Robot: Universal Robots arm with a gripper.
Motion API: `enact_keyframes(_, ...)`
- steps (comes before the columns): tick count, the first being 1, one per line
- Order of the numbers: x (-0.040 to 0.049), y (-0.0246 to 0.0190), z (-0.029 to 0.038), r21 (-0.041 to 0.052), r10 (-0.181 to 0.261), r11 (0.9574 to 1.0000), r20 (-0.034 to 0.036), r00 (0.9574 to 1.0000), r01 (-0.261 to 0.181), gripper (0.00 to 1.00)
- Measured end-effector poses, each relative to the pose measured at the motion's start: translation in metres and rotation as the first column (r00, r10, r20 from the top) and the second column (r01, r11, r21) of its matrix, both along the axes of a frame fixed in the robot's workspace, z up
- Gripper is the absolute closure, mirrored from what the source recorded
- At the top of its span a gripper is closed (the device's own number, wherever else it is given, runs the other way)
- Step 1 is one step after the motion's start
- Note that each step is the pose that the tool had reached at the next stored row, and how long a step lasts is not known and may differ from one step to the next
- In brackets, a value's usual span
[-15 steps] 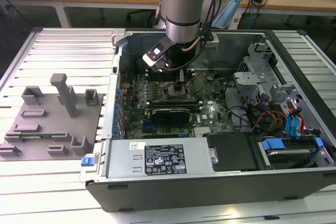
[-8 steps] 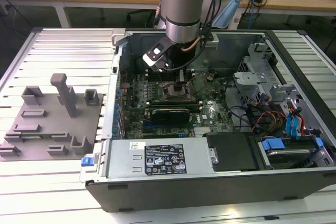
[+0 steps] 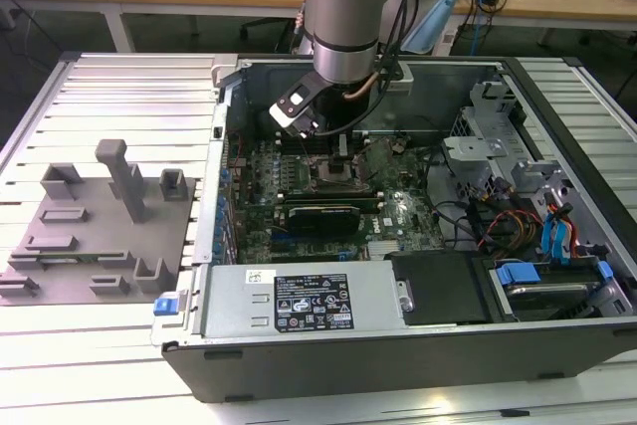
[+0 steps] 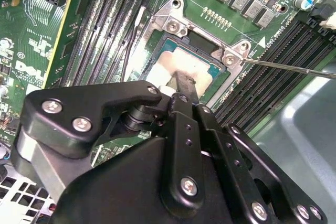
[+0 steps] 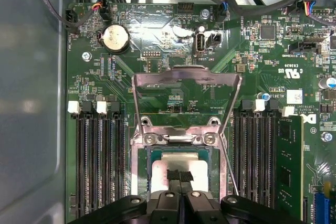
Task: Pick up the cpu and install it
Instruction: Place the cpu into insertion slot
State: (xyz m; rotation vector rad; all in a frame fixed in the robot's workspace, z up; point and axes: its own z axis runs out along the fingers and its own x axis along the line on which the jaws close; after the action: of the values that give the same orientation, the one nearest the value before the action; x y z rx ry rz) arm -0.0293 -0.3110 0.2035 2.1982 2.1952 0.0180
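Observation:
The cpu [image 5: 159,168], a flat square chip with a silvery-white top, lies inside the motherboard socket [image 5: 178,138]. In the second wrist view the cpu [image 4: 181,62] sits level within the metal frame [image 4: 170,24]. My gripper [image 5: 178,176] hangs straight over it, its two black fingers pressed together and their tips at the middle of the chip's top. The same black gripper [image 4: 184,83] covers the chip's near part in the second wrist view. The socket's load plate [image 5: 186,77] stands hinged open. In the exterior view the gripper [image 3: 342,152] reaches down into the open computer case.
Memory slots [image 5: 97,161] flank the socket on both sides. A thin metal lever [image 4: 286,66] juts out beside the frame. A grey plastic tray [image 3: 95,231] lies outside the case at the exterior view's left. Cables and drive bays [image 3: 537,236] are at the exterior view's right.

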Motion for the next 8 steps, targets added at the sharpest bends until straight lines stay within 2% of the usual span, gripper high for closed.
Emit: enact_keyframes(8,0.0,0.0001,0.0,0.0009,0.0,1.0,0.0003,1.0,0.0,0.89)
